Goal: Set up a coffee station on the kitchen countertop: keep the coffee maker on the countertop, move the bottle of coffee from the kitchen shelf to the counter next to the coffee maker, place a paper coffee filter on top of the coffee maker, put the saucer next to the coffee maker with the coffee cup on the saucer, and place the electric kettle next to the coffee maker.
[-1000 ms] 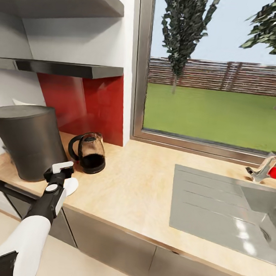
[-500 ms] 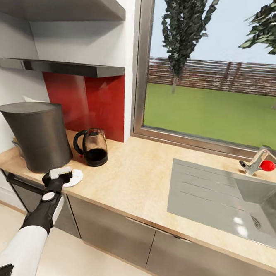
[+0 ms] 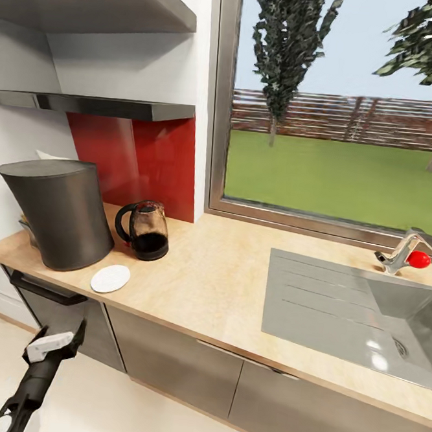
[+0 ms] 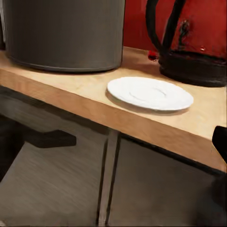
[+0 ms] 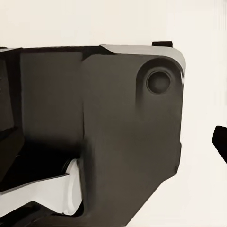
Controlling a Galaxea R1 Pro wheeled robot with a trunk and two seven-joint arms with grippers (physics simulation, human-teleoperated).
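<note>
Since the earlier frame the left gripper (image 3: 53,346) has withdrawn from the counter edge and dropped below it, leaving the saucer (image 3: 110,278) lying alone on the kitchen countertop (image 3: 217,287). The gripper now hangs in front of the dark grey cabinet fronts (image 3: 165,361), holding nothing; whether its fingers stand wide or narrow cannot be told from these views. The right gripper's finger spacing cannot be told either: the right wrist view presents a dark robot housing (image 5: 118,137) against a pale ground.

The saucer sits flat near the front edge of the counter, just beside the base of the coffee maker (image 3: 57,213) and in front of the electric kettle (image 3: 144,231). In the left wrist view the saucer (image 4: 150,93) lies apart from both the coffee maker (image 4: 64,33) and the kettle's black base (image 4: 194,68).

The kettle stands upright just beside the coffee maker, before the red backsplash (image 3: 142,161). A white pointed piece (image 3: 48,156) shows behind the coffee maker's top. The kitchen shelf (image 3: 101,106) runs above. A steel sink (image 3: 351,317) and tap (image 3: 405,250) lie well apart, under the window (image 3: 341,109).
</note>
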